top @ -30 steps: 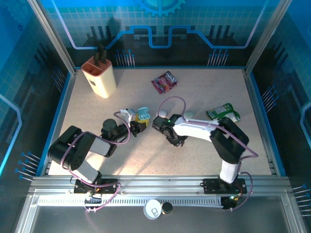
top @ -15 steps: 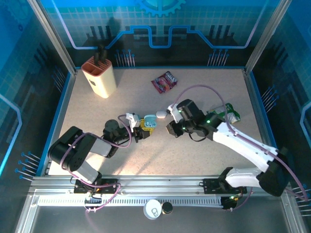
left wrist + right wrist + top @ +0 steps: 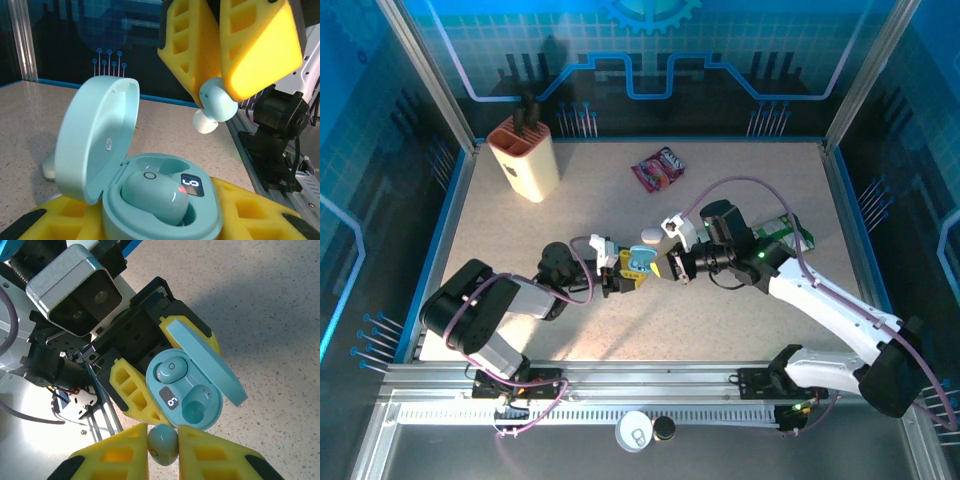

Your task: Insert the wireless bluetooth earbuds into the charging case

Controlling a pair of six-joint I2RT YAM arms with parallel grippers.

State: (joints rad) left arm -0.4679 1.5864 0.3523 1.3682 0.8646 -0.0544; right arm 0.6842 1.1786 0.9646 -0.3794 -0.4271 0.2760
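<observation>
A pale teal charging case [image 3: 162, 220] sits lid-open between the yellow fingers [image 3: 30, 222] of my left gripper [image 3: 623, 277], which is shut on it. One teal earbud [image 3: 155, 195] is seated in the case's left socket. The other socket [image 3: 197, 410] is bare, next to a lit display. My right gripper [image 3: 164, 447] is shut on a second teal earbud [image 3: 164, 444], pinched between its yellow pads. In the left wrist view this earbud [image 3: 217, 102] hangs just above and to the right of the open case. From above, both grippers meet at the case [image 3: 640, 262] mid-table.
A cream knife block [image 3: 525, 155] stands at the back left. A red snack packet [image 3: 660, 168] lies at the back centre and a green packet [image 3: 785, 230] to the right. A small white rounded thing [image 3: 47, 170] lies on the table behind the lid.
The right arm has unfolded and swung its gripper left to the case, carrying the earbud. The left gripper has slid right with the open case.
</observation>
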